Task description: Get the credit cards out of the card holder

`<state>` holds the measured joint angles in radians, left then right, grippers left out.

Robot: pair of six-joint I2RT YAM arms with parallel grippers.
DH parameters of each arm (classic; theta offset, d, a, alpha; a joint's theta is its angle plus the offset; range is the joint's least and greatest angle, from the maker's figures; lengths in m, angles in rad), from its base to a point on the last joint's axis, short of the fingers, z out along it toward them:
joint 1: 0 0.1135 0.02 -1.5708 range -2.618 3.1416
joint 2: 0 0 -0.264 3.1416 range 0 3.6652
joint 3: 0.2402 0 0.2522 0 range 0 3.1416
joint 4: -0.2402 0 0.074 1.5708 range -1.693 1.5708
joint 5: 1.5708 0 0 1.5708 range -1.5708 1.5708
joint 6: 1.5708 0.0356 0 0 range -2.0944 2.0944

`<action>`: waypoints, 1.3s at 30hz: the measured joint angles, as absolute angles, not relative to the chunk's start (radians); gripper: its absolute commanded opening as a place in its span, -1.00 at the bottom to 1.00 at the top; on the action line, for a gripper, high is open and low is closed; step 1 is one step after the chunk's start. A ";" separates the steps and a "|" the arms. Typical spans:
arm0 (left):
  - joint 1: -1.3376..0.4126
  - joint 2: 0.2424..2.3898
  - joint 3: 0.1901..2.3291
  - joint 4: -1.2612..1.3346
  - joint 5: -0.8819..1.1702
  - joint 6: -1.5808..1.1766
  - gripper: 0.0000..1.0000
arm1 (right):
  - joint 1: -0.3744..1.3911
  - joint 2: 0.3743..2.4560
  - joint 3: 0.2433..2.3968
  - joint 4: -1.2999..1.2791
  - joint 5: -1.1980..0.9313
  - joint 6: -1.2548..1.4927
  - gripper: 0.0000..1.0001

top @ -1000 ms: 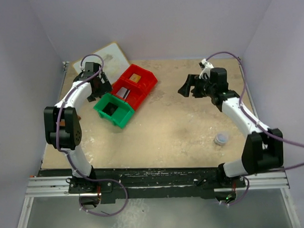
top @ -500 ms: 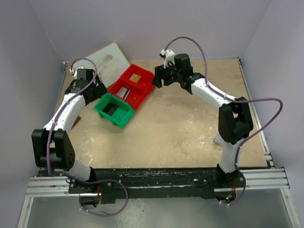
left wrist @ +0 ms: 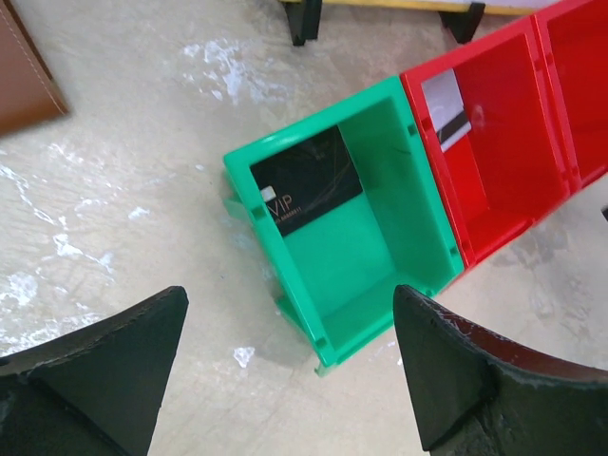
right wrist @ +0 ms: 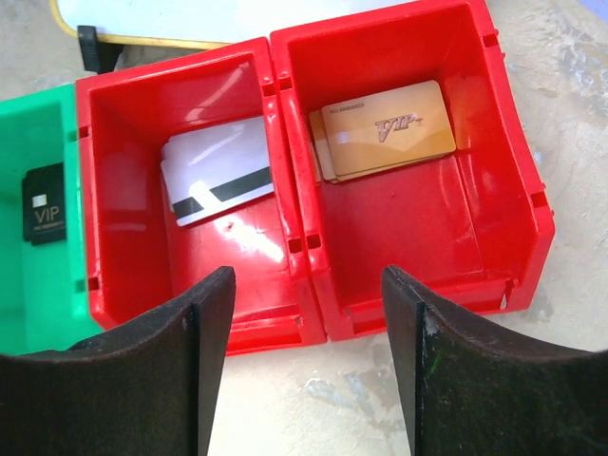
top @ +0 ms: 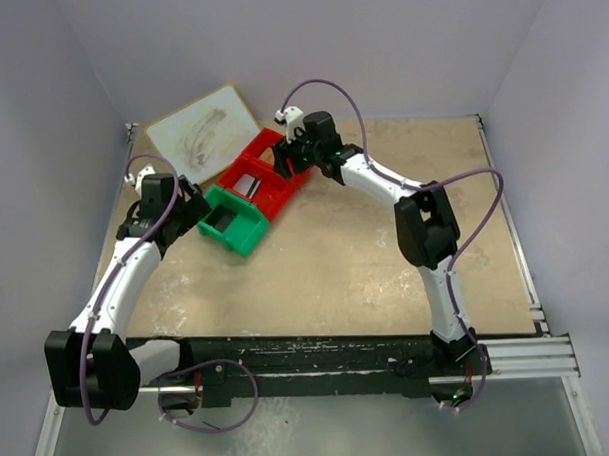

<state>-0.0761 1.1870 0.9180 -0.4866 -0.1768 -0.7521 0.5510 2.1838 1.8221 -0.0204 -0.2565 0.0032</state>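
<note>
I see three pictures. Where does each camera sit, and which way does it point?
Top external: fixed above and behind the arms, looking down on the table; both whole arms show.
Left wrist: on the left arm, facing down at the green bin; the left gripper shows, open.
Right wrist: on the right arm, facing down into the red bins; the right gripper shows, open.
Shared: both wrist views catch the black card in the green bin.

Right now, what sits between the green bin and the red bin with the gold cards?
Another red bin holding a white striped card, clear in the right wrist view.
</note>
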 measured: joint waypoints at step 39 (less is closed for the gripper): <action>-0.074 1.209 0.871 -0.479 0.032 -0.763 0.70 | 0.607 2.298 1.873 -0.027 -0.004 0.028 -0.50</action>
